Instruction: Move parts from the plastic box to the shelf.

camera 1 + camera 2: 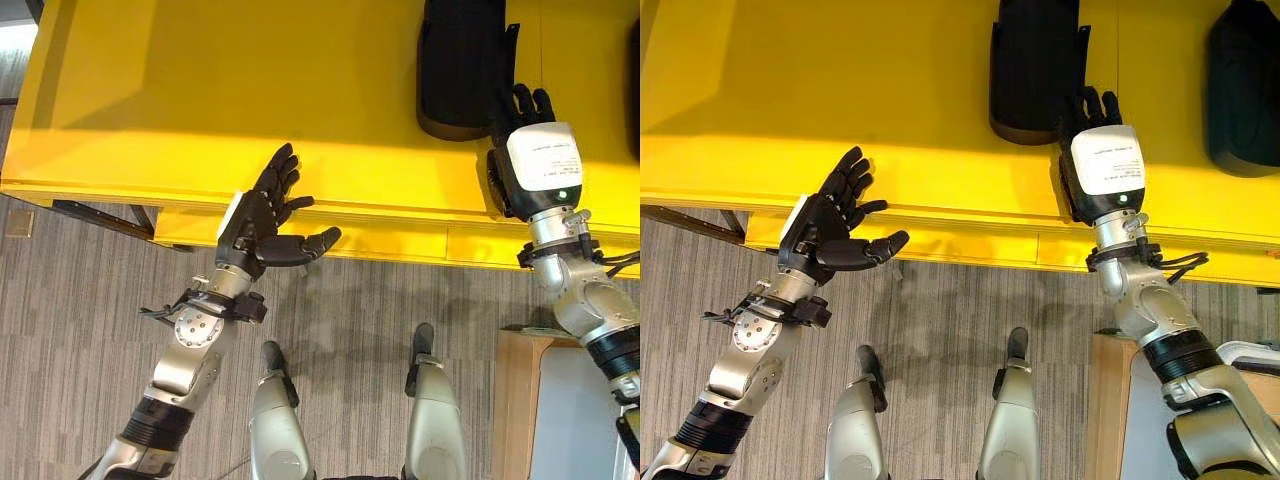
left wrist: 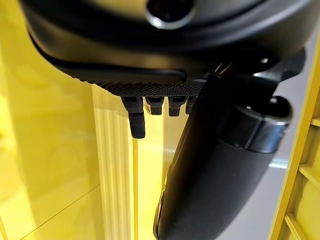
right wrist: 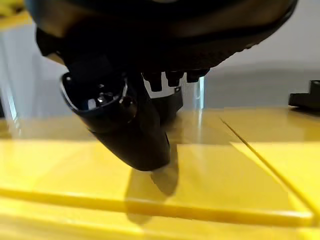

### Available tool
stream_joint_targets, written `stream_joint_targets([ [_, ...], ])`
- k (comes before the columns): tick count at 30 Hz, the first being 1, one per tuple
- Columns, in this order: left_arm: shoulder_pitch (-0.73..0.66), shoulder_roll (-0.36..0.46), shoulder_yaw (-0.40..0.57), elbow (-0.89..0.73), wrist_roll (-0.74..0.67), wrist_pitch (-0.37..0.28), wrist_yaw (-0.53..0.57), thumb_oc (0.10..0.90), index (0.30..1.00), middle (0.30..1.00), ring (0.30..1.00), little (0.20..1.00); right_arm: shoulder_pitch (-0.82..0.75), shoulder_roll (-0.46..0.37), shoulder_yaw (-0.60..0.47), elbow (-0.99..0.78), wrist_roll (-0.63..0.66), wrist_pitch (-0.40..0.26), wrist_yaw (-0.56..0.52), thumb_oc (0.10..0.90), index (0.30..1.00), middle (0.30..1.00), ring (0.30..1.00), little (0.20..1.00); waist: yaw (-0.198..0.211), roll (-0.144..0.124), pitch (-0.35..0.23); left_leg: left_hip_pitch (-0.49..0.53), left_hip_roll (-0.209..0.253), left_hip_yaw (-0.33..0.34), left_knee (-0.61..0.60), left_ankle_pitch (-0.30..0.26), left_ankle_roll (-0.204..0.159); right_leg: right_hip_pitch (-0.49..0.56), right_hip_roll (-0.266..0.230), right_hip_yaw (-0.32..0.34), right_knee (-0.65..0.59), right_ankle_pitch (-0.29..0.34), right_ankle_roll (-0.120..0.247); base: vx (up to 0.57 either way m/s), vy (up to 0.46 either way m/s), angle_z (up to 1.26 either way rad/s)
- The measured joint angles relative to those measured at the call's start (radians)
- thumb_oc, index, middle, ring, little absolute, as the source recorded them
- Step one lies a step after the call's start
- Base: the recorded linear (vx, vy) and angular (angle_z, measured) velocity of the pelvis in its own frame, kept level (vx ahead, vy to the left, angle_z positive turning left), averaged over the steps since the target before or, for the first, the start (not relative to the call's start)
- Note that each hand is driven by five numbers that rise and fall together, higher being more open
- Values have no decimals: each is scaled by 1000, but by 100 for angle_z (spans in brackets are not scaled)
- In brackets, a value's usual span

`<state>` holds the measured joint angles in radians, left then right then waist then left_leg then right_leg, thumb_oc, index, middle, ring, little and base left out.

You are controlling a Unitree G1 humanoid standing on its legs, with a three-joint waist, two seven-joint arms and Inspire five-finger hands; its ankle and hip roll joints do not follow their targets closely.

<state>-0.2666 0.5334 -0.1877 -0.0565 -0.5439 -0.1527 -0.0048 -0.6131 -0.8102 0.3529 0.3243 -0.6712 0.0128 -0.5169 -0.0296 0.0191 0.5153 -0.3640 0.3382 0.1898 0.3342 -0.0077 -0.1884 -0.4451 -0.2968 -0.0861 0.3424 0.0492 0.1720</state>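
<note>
Left hand [image 1: 265, 225], fingers spread and holding nothing, hovers at the front edge of the yellow shelf [image 1: 200, 90]. Right hand [image 1: 1095, 150] rests by a black part [image 1: 1033, 70] already on the shelf, its fingers relaxed (released, apparently). Second part [image 1: 1243, 85] lies alongside; nothing obstructs.

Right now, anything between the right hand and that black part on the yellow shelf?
Nothing visible. The right hand is over the yellow shelf, fingers straight, right at the near edge of the black part; contact can't be told. A second black part lies off to the right. The left hand is open at the shelf's front edge.
</note>
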Motion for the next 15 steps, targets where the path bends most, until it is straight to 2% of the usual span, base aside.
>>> stream_joint_targets([
  [5,4,0,0,-2,0,-3,14,900,1000,1000,1000,1000,68,88,-100,-42,31,7,-73,900,1000,1000,1000,1000,-3,2,0,1,-8,12,13,-16,2,-4,-2,22,-12,6,3,20,65,-7],
  [8,10,0,7,-3,-1,-8,34,900,1000,1000,1000,1000,97,98,-105,-67,44,2,-102,900,1000,1000,1000,1000,-22,6,3,1,-9,13,13,-18,3,-4,-3,22,-14,6,4,10,44,-2],
  [15,13,-5,9,-9,-2,-8,40,900,1000,1000,1000,1000,122,99,-138,-122,42,-14,-119,900,1000,1000,1000,1000,-25,25,6,3,-11,31,12,-19,4,-20,-3,41,-8,7,5,9,29,-5],
])
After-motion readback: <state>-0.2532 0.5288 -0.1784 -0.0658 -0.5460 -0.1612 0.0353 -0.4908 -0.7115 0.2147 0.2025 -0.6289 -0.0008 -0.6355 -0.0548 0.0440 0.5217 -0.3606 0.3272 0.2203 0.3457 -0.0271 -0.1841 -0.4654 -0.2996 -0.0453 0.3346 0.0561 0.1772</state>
